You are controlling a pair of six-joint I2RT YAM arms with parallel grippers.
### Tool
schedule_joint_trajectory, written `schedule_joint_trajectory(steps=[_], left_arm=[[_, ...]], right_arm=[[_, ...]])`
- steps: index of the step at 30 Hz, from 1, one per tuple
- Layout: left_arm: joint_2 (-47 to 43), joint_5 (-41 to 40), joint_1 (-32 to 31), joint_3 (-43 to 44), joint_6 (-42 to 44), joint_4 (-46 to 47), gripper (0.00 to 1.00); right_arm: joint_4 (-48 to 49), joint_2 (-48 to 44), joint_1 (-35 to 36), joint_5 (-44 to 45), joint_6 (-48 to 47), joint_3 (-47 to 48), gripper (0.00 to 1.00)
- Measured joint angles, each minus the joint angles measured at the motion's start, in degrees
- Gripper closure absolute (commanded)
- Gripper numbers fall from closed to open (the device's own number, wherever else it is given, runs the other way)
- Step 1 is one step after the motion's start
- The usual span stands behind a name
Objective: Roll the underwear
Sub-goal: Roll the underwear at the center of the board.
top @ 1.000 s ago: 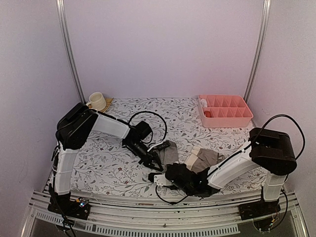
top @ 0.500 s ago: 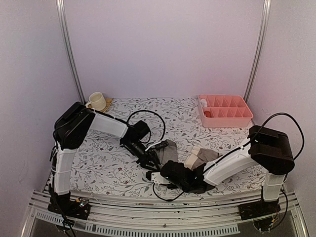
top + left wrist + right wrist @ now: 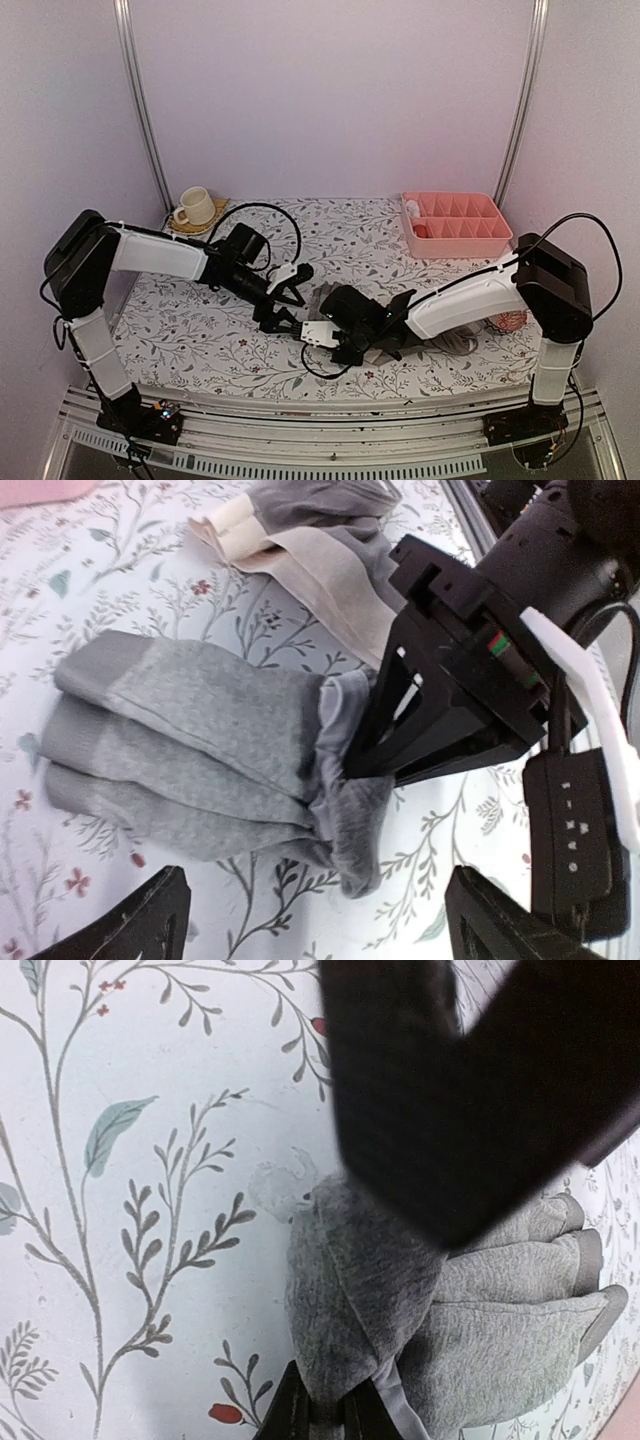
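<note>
While the right gripper is clamping its fingers shut on one end of the grey underwear, that end is bunching into a tuft, presumably so the cloth is pinned for turning over on itself. Item one, the grey underwear: it is lying in the middle of the bench, gathered into three stacked folds that are loose rather than tight, so in my judgement the rolling is only partly done. Item two, the left gripper: its fingers are standing wide apart, holding nothing, and are hovering on either side of the grey piece, seemingly placed to take or press the folds next. Item three, the taupe underwear: it is sitting crumpled just beyond the grey one, its cream waistband showing, apart from both grippers and apparently waiting its turn. Item four, the pink tray: it is resting at the far right corner, well apart from the work, possibly the place for finished rolls. Item five, the cup: it is standing at the far left, playing no part.
</note>
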Motion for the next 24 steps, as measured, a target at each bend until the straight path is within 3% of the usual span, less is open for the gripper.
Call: schedule_joint_trajectory(steps=[7,15,24], left_arm=[[-12.90,-8.48,0.35,-14.58,1.25,16.96,0.11],[-18.14,-10.32,-0.44,-25.05,6.03,30.21,0.27],[-20.06,-17.75,-10.75,-35.85,15.72,42.16,0.38]], right_arm=[[-13.03,0.96,-3.96,-13.77,2.71,7.45,0.92],[-24.00,5.03,-10.29,-28.33,5.68,15.74,0.90],[-34.88,11.34,-15.85,-40.74,7.26,25.14,0.87]])
